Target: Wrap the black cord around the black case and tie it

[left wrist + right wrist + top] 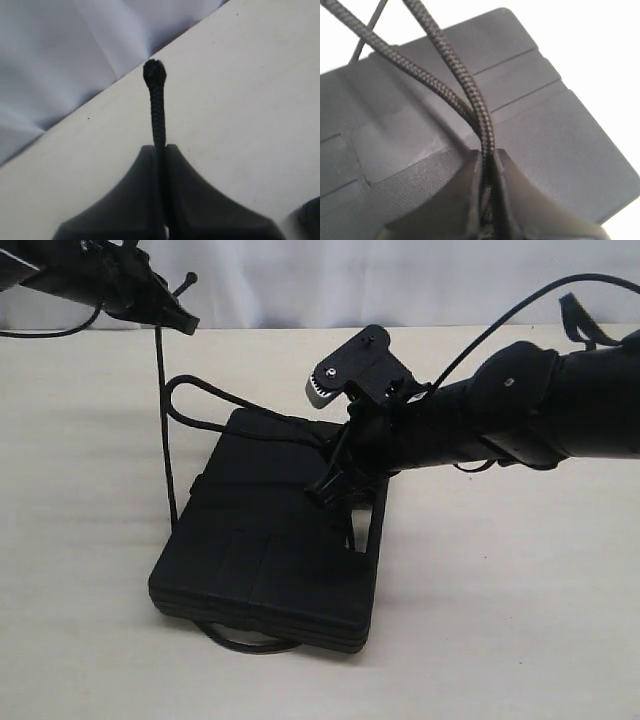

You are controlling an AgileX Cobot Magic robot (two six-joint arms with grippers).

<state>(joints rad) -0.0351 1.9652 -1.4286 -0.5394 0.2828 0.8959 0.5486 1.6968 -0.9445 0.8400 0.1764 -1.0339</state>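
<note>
The left gripper (160,147) is clenched on the cord (158,110) just short of its knobbed tip, which pokes out beyond the fingers. A taut strand drops below it toward the case (270,560), probably so the end is free for tying. The right gripper (487,152) pinches two strands together directly above the case, which lies flat beneath it on the table (520,620), seemingly pinning the crossing so the wrap cannot slacken.
</note>
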